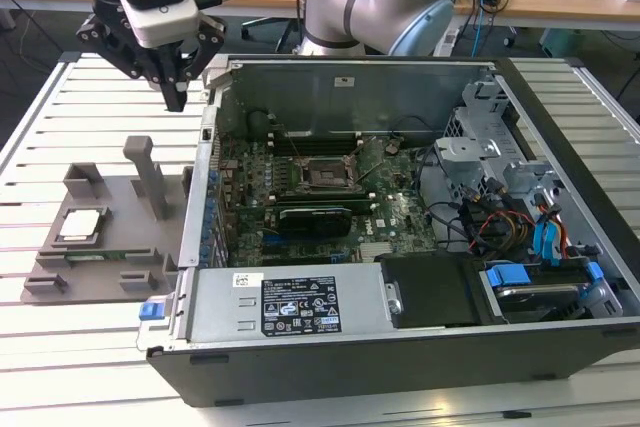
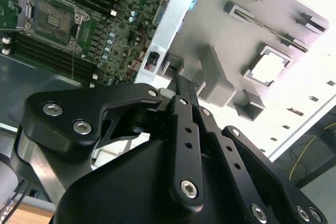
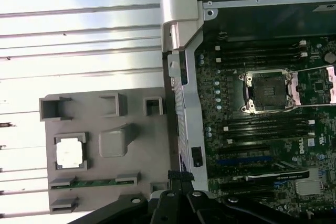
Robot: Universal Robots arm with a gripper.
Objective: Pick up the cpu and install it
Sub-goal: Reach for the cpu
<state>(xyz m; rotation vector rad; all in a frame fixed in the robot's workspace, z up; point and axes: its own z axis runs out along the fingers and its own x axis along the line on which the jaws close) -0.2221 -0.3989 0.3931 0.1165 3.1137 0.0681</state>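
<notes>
The cpu [image 1: 82, 225] is a small silver square chip lying flat in a recess of the grey plastic tray [image 1: 115, 247], at the exterior view's left of the open computer case [image 1: 400, 247]. Both wrist views show the cpu [image 2: 270, 69] [image 3: 71, 152] in that recess. My gripper [image 1: 178, 95] hangs in the air above the tray's far side, by the case's left wall, well clear of the chip. Its fingers [image 2: 181, 90] are shut together with nothing between them. The black socket [image 1: 325, 175] [image 3: 265, 92] sits open on the motherboard with its frame lifted.
An upright post [image 1: 150, 175] rises from the tray just below the gripper. The case's metal side wall [image 1: 205, 177] stands between tray and motherboard. Cables and drive bays [image 1: 520, 217] fill the case's right side. Slatted white tabletop [image 1: 60, 107] surrounds everything.
</notes>
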